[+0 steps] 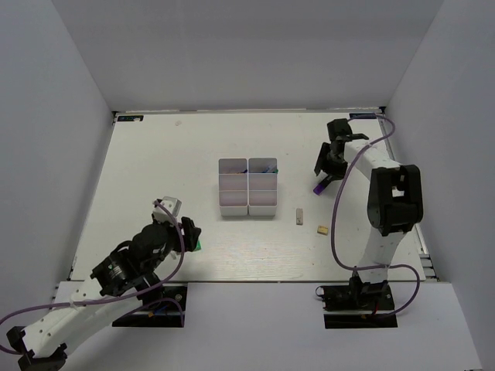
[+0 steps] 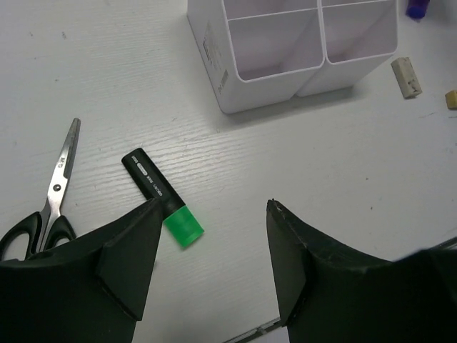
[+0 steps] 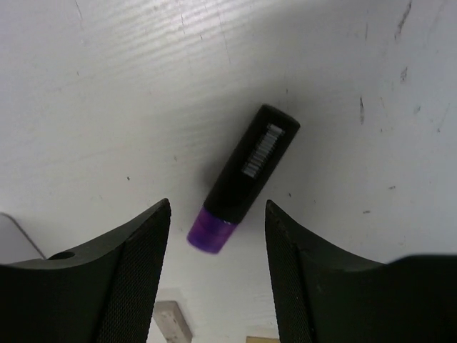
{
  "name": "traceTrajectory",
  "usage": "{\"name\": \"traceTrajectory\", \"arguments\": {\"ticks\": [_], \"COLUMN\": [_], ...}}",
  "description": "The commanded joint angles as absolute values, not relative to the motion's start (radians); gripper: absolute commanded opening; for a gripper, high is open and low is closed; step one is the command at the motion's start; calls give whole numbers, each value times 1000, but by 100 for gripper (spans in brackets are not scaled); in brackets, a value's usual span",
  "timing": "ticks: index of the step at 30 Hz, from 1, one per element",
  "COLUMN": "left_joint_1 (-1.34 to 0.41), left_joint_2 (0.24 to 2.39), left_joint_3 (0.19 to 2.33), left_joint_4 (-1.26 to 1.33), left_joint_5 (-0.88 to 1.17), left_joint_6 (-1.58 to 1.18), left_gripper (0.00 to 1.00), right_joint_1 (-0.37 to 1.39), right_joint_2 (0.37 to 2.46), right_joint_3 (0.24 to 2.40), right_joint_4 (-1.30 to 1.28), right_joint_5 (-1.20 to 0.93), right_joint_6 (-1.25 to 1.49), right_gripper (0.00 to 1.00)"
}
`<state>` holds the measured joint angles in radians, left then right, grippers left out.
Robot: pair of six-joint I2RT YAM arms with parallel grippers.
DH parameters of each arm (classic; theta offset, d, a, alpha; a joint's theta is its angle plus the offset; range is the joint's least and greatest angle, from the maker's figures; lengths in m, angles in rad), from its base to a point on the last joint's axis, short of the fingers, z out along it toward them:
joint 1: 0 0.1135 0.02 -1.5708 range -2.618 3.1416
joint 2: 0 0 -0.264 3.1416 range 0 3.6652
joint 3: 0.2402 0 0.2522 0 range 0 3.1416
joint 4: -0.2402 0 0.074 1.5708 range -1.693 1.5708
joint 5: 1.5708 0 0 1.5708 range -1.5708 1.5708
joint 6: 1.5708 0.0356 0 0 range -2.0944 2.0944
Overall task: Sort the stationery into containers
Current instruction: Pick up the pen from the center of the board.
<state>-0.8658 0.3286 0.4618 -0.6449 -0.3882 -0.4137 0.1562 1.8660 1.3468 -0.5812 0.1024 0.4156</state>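
Green-capped black marker (image 2: 163, 198) is lying on the white table (image 2: 343, 164) just beside the left gripper (image 2: 213, 207), jaws wide open and empty, while the right gripper (image 3: 218, 206) is hanging open and empty over the purple-capped black marker (image 3: 243, 171), so both probably need lowering and closing before heading to the white square bins (image 2: 243, 93).

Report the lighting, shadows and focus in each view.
Top external view: even, diffuse light on the white table, only faint shadows. Left wrist view: green-tipped marker sharp, a soft shadow along the bins, the left fingers dark and featureless. Right wrist view: purple marker slightly blurred, casting little shadow, texture visible on the right fingers.
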Motion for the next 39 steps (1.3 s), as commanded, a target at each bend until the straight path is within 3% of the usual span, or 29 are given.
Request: {"name": "traceTrajectory", "arguments": {"ticks": [1, 19, 22, 26, 29, 39], "left_joint_1": [-864, -865, -865, -867, -864, -867], "left_joint_2": [316, 353, 354, 348, 351, 396], "left_joint_3": [480, 474, 476, 472, 474, 477], "left_joint_4": [-706, -707, -709, -709, -712, -710], "left_joint_5": [-431, -433, -431, -434, -437, -446], "left_joint_6": [-454, -459, -460, -460, -462, -465], "left_gripper": [70, 70, 70, 70, 70, 70], "right_joint_1": [193, 187, 186, 181, 175, 199], "right_joint_2": [1925, 2034, 2045, 2040, 2025, 1720], "right_joint_3": [1439, 1339, 1300, 1272, 1275, 1204], "right_joint_4": [-623, -594, -572, -546, -558, -347], "right_joint_5": [256, 189, 176, 138, 115, -198], "right_joint_6": [488, 549, 554, 557, 551, 295], "right_gripper": [58, 52, 42, 14, 1, 0]}}
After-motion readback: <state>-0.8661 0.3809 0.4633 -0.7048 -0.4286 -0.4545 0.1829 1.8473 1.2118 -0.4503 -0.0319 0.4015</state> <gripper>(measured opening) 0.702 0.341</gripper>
